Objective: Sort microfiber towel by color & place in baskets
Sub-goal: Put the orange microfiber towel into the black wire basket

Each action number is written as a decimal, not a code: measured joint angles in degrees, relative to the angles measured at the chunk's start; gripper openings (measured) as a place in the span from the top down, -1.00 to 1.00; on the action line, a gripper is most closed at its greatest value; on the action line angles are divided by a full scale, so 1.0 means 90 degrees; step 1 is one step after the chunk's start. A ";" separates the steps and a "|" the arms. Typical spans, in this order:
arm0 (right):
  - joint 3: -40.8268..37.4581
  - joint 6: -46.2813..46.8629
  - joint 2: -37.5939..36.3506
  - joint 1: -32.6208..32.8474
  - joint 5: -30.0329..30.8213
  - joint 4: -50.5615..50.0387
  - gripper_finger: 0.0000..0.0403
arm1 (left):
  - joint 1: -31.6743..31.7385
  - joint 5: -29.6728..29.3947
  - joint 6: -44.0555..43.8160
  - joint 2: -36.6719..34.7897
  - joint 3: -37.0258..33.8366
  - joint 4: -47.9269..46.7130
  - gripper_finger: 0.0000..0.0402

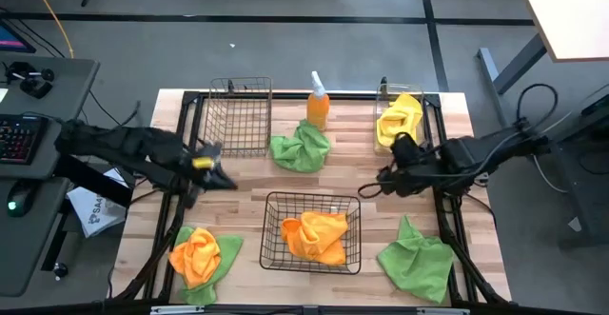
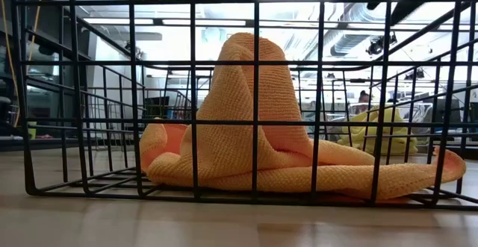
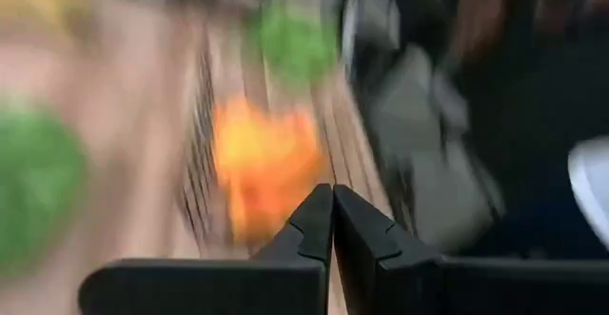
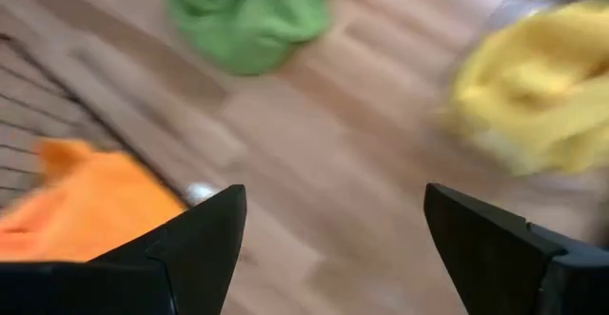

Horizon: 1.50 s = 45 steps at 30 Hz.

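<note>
An orange towel (image 1: 316, 237) lies in the wide wire basket (image 1: 276, 258) at the near middle and fills the low view (image 2: 246, 127). A yellow towel (image 1: 400, 120) sits in the clear bin (image 1: 384, 94) at the far right. The taller wire basket (image 1: 238, 115) at the far left holds nothing. Loose on the table lie a green towel (image 1: 301, 149) by the bottle, another green towel (image 1: 417, 263) at the near right, and an orange towel (image 1: 194, 254) on top of a green one at the near left. My left gripper (image 1: 226, 182) (image 3: 332, 201) hangs shut and holds nothing, between the two baskets. My right gripper (image 1: 369, 189) (image 4: 333, 229) is open over bare wood, with nothing between its fingers.
An orange spray bottle (image 1: 318, 106) stands at the far middle, between the taller basket and the bin. A black frame runs around the table's edges (image 1: 447, 210). Bare wood (image 1: 247, 177) lies between the baskets.
</note>
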 joint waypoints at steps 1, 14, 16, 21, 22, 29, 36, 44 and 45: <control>-0.0344 0.0005 -0.0218 0.0014 -0.0067 0.0492 -0.58 | -0.0185 0.0103 -0.0193 0.0222 0.0136 -0.0520 1.00; -0.2639 -0.0529 -0.0761 0.0044 -0.1116 0.3478 -0.58 | -0.4061 0.0320 -0.4743 0.2190 -0.0474 -0.0307 0.98; -0.2703 -0.0579 -0.0761 0.0042 -0.1106 0.3500 -0.58 | -0.4508 0.0317 -0.5313 0.2416 -0.0465 -0.0228 0.94; -0.2733 -0.0845 -0.0761 0.0003 -0.0835 0.3522 -0.58 | -0.5180 0.0026 -0.5838 0.2804 -0.0467 -0.1067 0.77; -0.2733 -0.0855 -0.0761 -0.0016 -0.0788 0.3522 -0.58 | -0.5195 -0.0056 -0.5811 0.2853 -0.0467 -0.1299 0.71; -0.2733 -0.0806 -0.0761 -0.0060 -0.0793 0.3542 -0.58 | -0.4786 -0.0583 -0.5270 0.2847 -0.0470 -0.2123 0.20; -0.2733 -0.0519 -0.0759 -0.0060 -0.0796 0.3555 -0.58 | -0.4561 -0.0753 -0.5067 0.2818 -0.0596 -0.2253 -0.14; -0.2733 -0.0509 -0.0759 -0.0058 -0.0801 0.3722 -0.58 | -0.4549 -0.0546 -0.5446 0.2783 -0.0474 -0.2021 -0.18; -0.2733 -0.0512 -0.0759 -0.0060 -0.0801 0.3720 -0.58 | -0.4549 -0.0550 -0.5446 0.2756 -0.0365 -0.1911 -0.18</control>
